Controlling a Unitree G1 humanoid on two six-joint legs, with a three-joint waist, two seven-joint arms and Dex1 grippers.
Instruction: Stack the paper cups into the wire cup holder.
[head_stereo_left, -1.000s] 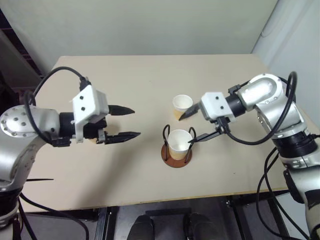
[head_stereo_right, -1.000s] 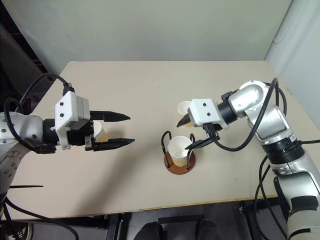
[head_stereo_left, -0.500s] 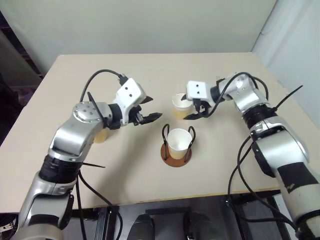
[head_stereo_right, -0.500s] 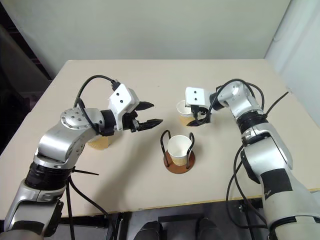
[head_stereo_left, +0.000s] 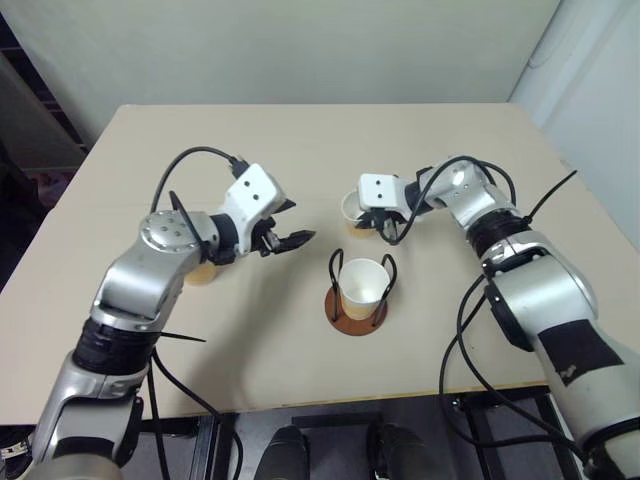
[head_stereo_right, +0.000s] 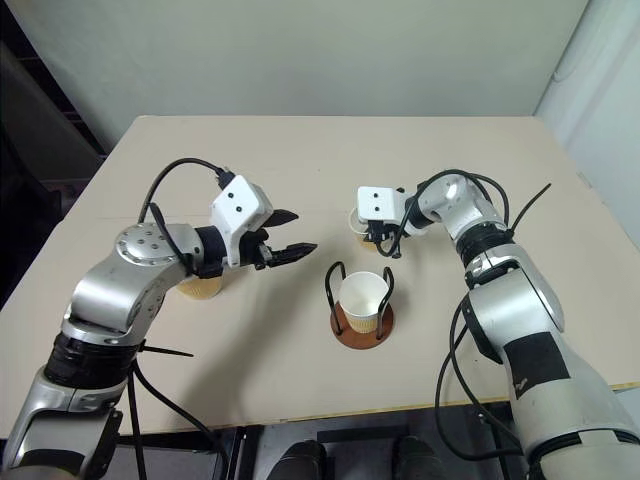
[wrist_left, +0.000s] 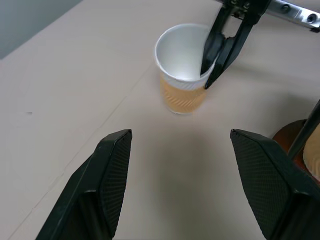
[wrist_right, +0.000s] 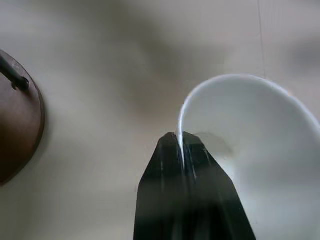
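- Right wrist view has my right gripper (wrist_right: 181, 150) pinched onto the wall of a paper cup (wrist_right: 250, 135), one finger inside the rim and one outside; the left wrist view confirms the same clamp on that cup's rim
- From the head cameras that gripped cup (head_stereo_left: 352, 208) stands on the table (head_stereo_left: 300, 140) just behind the wire cup holder (head_stereo_left: 357, 300); I judge it has not yet been lifted, since its base looks to sit on the tabletop
- One cup (head_stereo_left: 362, 284) is already seated upright inside the holder's black wire loops, so I count the first of three as done
- A third cup (head_stereo_right: 200, 286) sits well off to my left side, partly hidden behind the left forearm; untouched as far as I can see
- My left gripper (head_stereo_left: 286, 234) hangs above the table with its fingers spread wide and nothing between them, pointing toward the holder and the gripped cup
- Left to do, by my reckoning: raise the pinched cup, nest it into the seated one, then fetch the far cup
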